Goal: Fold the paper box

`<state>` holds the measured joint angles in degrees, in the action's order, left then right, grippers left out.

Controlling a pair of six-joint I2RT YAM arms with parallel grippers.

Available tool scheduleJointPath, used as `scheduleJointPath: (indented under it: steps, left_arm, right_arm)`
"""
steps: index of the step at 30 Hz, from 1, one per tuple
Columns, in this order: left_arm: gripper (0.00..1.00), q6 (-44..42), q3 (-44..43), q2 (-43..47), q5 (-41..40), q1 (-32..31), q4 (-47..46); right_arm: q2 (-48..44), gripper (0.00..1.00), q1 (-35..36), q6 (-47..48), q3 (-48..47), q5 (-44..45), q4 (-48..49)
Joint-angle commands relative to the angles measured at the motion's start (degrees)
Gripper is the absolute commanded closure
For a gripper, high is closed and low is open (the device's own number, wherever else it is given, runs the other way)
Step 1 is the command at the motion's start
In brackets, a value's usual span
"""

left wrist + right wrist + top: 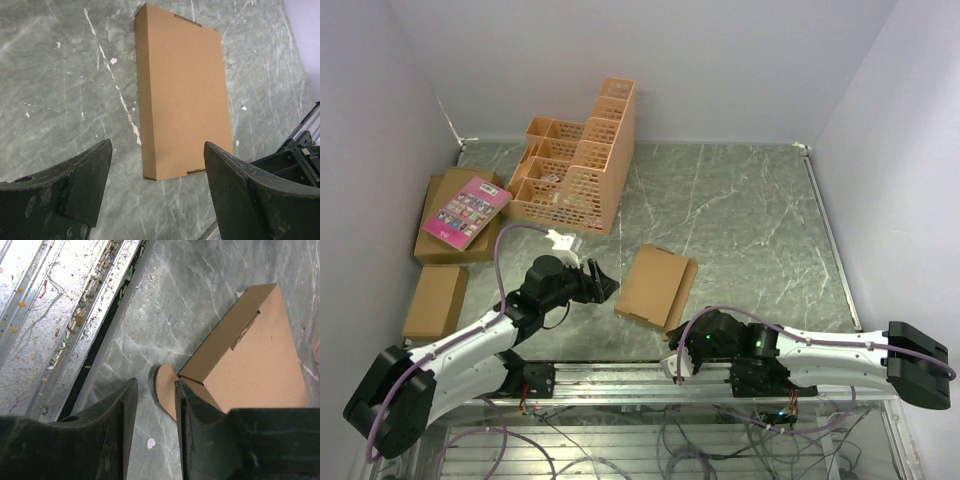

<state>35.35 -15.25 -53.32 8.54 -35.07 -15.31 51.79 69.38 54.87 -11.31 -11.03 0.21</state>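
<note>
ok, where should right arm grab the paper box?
Probably the rounded tab at its near corner, approached from the table's near edge. The paper box lies flat, its right flap still open, faces too broad; that tab is the one thin part sticking out.

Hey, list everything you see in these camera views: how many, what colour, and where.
paper box: one, plain brown, front centre of the table, between the two hands
crate: one, orange lattice, back left, near the wall
book: one, pink, lying on the farther carton at the left
cartons: two, brown, along the table's left edge
table: one, grey-green marbled
rail: one, metal, at the near edge
left hand: one, black, open, just left of the box, not touching it
right hand: one, black, at the box's near corner, fingers either side of a rounded tab; grip unclear
</note>
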Motion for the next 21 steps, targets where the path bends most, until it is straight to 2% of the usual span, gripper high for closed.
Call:
scheduleJointPath:
  steps: [1,11,21]
  left_arm:
    - [0.16,-1.6,0.0,-1.7,-1.1,0.4,-3.1]
    - [0.16,-1.3,0.1,-3.3,-0.3,0.4,-5.0]
    - [0.17,-1.6,0.2,-6.3,0.0,0.4,-6.8]
  right_arm:
    - [1.3,0.65,1.1,0.8,1.4,3.0,5.9]
    - [5.1,0.68,1.9,2.1,2.0,5.4,9.8]
    - [4.2,0.76,1.8,0.8,1.4,8.3,8.8]
